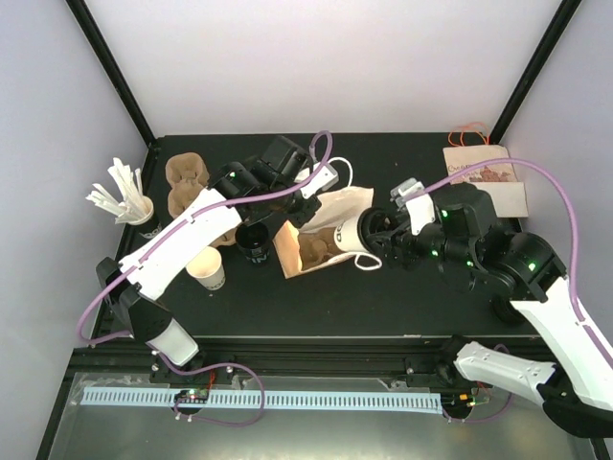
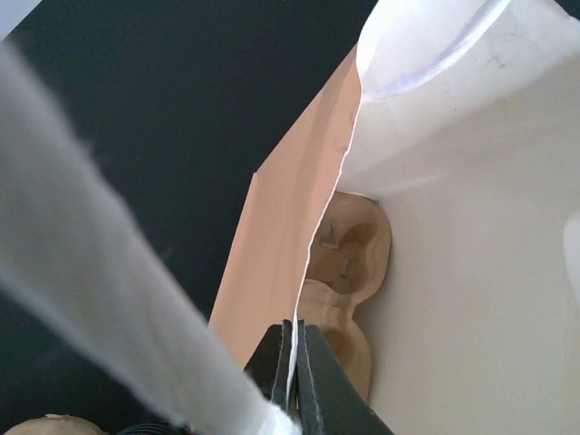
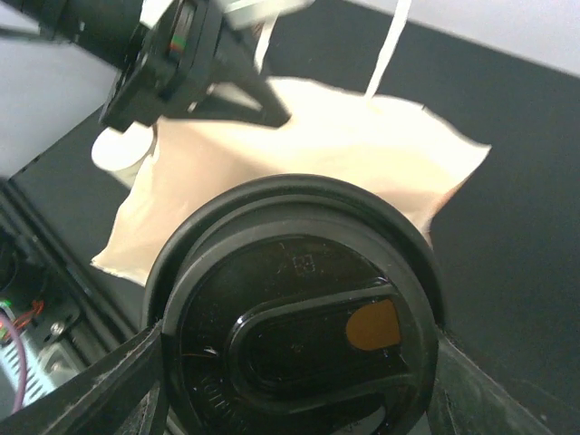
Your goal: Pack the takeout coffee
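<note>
A tan paper bag [image 1: 330, 218] lies on its side in the middle of the table with its mouth facing my right arm. A brown cup carrier [image 1: 311, 251] sits inside it. My left gripper [image 1: 308, 195] is shut on the bag's upper edge [image 2: 317, 227], and the carrier [image 2: 349, 263] shows just past the pinched paper. My right gripper [image 1: 381, 237] is shut on a white takeout coffee cup [image 1: 351, 231] held sideways at the bag's mouth. In the right wrist view the cup's black lid [image 3: 299, 326] fills the space between my fingers [image 3: 118, 381], with the bag [image 3: 317, 145] behind it.
A stack of brown carriers [image 1: 187, 182] and a cup of white stirrers [image 1: 129, 201] stand at the back left. A white paper cup [image 1: 208, 268] and a black cup [image 1: 254, 241] stand left of the bag. A second printed bag [image 1: 484, 182] lies flat at the back right.
</note>
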`<state>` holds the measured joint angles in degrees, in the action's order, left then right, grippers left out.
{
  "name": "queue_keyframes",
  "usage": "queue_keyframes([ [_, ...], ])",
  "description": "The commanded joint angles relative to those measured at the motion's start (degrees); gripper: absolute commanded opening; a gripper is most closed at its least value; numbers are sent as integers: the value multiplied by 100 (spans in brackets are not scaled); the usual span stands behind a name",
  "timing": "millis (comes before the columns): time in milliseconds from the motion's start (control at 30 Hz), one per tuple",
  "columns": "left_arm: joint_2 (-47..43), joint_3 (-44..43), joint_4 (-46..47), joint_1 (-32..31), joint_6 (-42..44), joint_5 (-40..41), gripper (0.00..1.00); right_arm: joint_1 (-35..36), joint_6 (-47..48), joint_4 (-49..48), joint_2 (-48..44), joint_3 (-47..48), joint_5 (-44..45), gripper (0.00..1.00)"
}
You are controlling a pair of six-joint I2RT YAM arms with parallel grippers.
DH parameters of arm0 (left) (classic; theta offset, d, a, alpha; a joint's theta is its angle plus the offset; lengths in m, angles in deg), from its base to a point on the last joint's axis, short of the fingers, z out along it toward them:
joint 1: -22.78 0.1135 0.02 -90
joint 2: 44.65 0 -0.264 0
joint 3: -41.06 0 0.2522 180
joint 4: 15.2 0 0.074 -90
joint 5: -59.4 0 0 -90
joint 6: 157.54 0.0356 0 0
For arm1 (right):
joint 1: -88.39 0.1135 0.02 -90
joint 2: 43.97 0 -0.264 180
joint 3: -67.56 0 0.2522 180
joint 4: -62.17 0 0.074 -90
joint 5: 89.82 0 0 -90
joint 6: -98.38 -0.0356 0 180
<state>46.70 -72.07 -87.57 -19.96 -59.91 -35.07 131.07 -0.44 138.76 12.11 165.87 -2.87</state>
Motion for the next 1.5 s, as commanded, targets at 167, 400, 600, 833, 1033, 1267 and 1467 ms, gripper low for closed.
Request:
queue_keyframes([
  [167,-517,483,878,-147,-56,-200,2,24,156,199,-50,-391,-992,57],
  [400,-874,1084,1539,-403,-56,-604,2,81,143,172,29,-439,-911,57],
  [600,-1391,1983,2348,-609,-235,-450,2,652,-31,121,24,-876,-354,57],
  [833,-1761,2503,2801,-875,-135,-481,2,1241,-237,3,78,-1091,209,56],
  [1033,-2057,2836,3019,-1162,-57,-588,2,1511,-229,-403,-29,-1277,817,56],
  [1267,-1967,2897,3267,-1656,-335,42,2,1978,-80,-1031,-99,-2029,1439,56],
  [1467,-2034,2907,3268,-1828,-394,215,2,2368,-286,-1011,-75,-2319,2047,56],
])
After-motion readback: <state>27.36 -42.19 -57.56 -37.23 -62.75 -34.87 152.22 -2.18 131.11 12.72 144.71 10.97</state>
